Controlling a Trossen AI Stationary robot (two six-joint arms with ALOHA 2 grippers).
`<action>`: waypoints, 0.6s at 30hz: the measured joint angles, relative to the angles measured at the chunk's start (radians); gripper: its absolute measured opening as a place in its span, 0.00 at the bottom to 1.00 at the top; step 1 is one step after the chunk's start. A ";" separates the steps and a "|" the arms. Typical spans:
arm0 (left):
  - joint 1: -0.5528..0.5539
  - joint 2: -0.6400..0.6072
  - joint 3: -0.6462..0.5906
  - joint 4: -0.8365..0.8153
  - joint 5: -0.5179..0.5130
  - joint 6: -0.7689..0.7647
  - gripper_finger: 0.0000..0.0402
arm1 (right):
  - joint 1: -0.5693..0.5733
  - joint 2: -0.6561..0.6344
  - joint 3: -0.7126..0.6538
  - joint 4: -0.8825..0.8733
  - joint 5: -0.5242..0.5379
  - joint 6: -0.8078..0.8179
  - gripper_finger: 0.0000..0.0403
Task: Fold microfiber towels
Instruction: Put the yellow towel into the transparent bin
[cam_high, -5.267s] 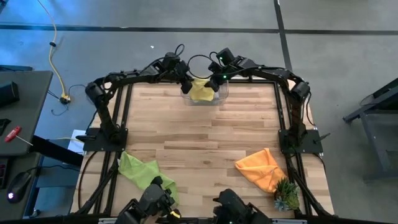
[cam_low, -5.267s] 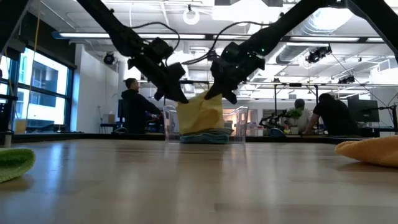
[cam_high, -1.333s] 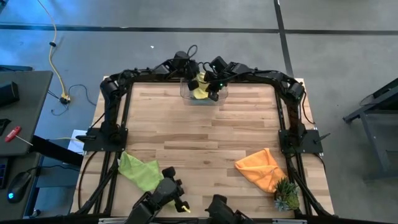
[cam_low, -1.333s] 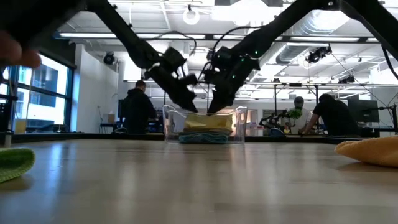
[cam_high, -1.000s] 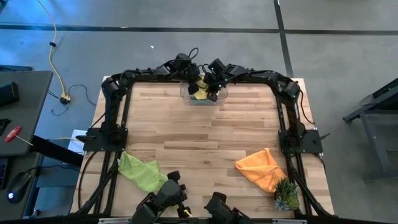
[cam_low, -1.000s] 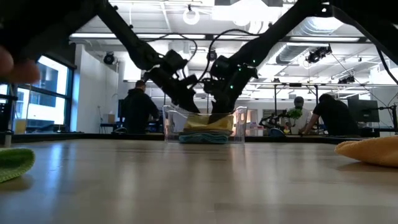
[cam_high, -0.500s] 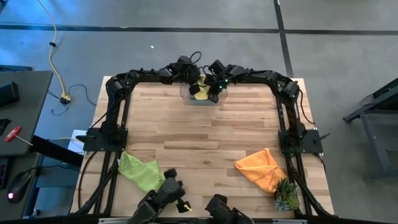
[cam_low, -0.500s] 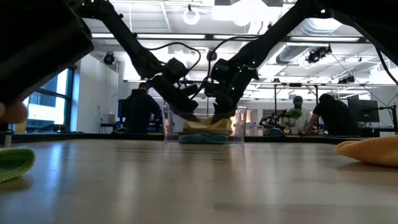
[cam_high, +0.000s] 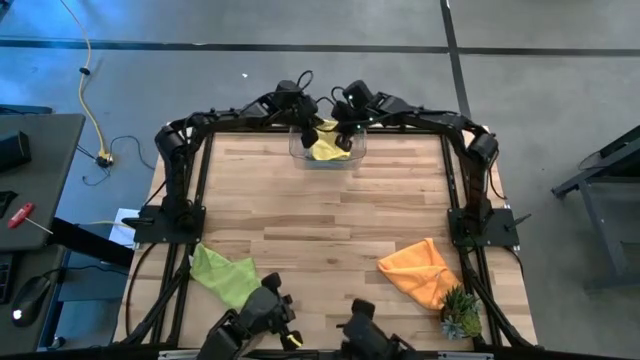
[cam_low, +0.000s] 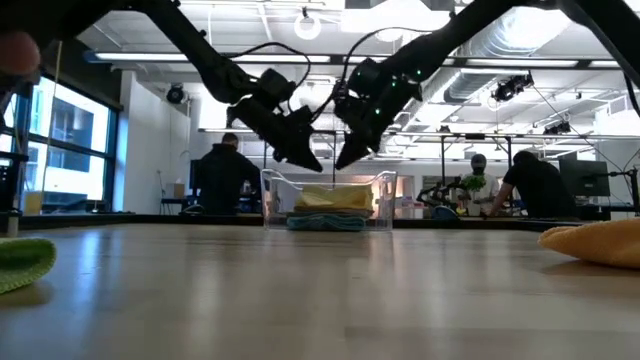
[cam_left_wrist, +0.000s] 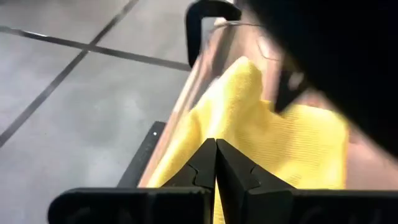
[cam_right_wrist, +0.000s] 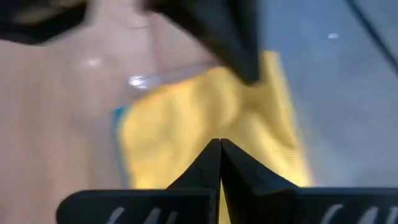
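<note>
On a wooden worktop (cam_high: 330, 215), the left pincer (cam_high: 306, 132) and right pincer (cam_high: 343, 133), both closed and empty, hover just above the yellow towel (cam_high: 327, 147) lying folded in the clear bin (cam_high: 358, 150) beneath them, seemingly stowed there as finished.

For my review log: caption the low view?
Both shut grippers, left and right, hover above the folded yellow microfiber towel in the clear plastic bin.

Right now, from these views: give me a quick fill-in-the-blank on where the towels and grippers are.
1. The yellow towel lies inside the clear plastic ____.
2. The left gripper and right gripper both hang above it with fingers ____.
3. The towel beside the small green spiky plant is ____.
4. The lime green towel lies near the ____ arm's base.

Missing words: bin; shut; orange; left
</note>
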 joint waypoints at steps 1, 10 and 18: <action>0.004 -0.003 -0.014 0.020 -0.002 -0.007 0.00 | -0.009 0.007 0.000 0.009 0.022 -0.002 0.00; -0.013 0.038 -0.082 0.101 -0.113 0.009 0.00 | -0.042 0.111 0.000 0.028 0.084 -0.014 0.00; -0.008 0.071 -0.082 0.088 -0.183 -0.001 0.00 | -0.025 0.144 -0.001 0.027 0.087 -0.023 0.00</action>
